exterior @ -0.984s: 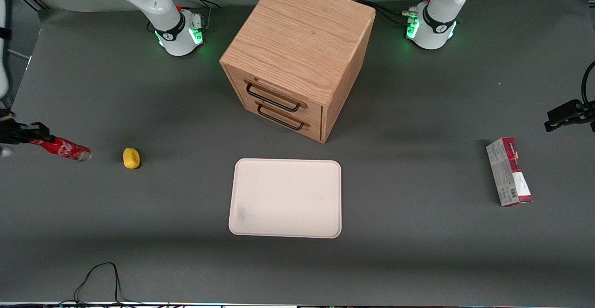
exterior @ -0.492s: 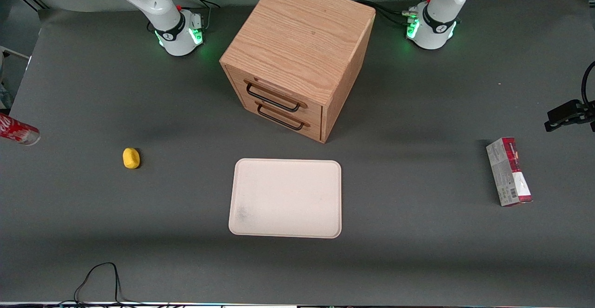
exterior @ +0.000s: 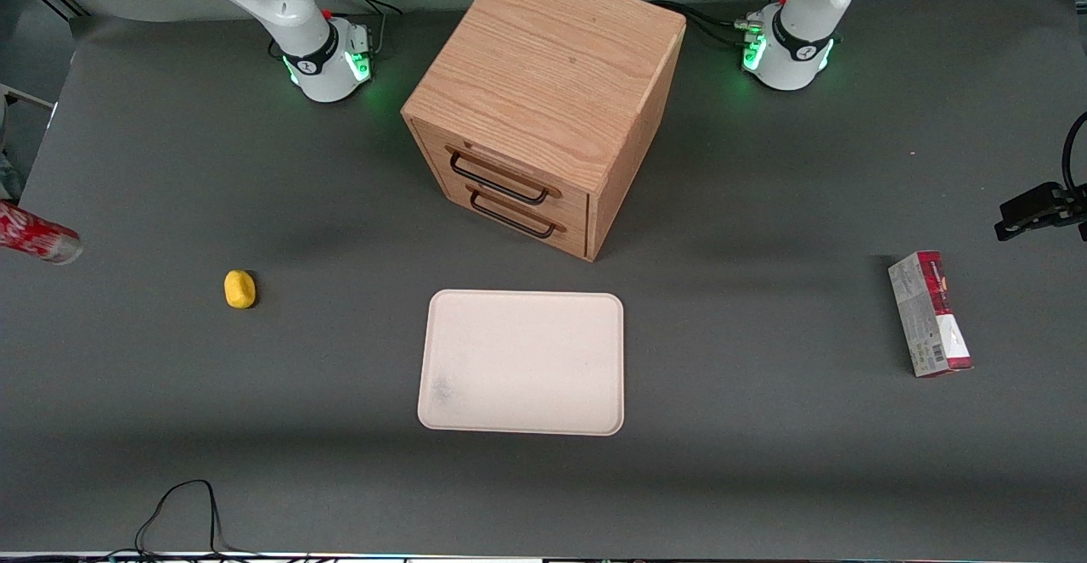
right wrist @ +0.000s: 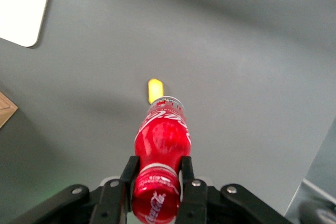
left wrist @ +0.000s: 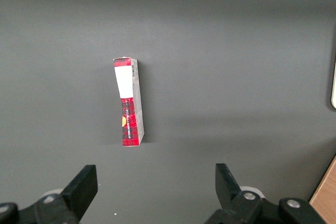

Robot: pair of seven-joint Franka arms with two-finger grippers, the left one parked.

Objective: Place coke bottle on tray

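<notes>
1. Here we find the pincer (right wrist: pixel 156 192) clamped on the neck end of the coke bottle (right wrist: pixel 161 148), one finger (right wrist: pixel 129 174) pressed to each side, with the red cap nearest the wrist and the silvery base pointing away from it.
2. In the front view we see only the base end of the coke bottle (exterior: pixel 42 238), held tilted in the air at the working arm's end of the table (exterior: pixel 764 461); its cap end and the pincer itself are cut off by the picture's edge.
3. We see the yellow lump (exterior: pixel 239 289) lying on the table between the bottle and the tray (exterior: pixel 522 363), well apart from both; the tray holds nothing.
4. Against half a second ago, we find the bottle's visible end shifted only slightly toward the tray, while the lump and the tray have not moved.
</notes>
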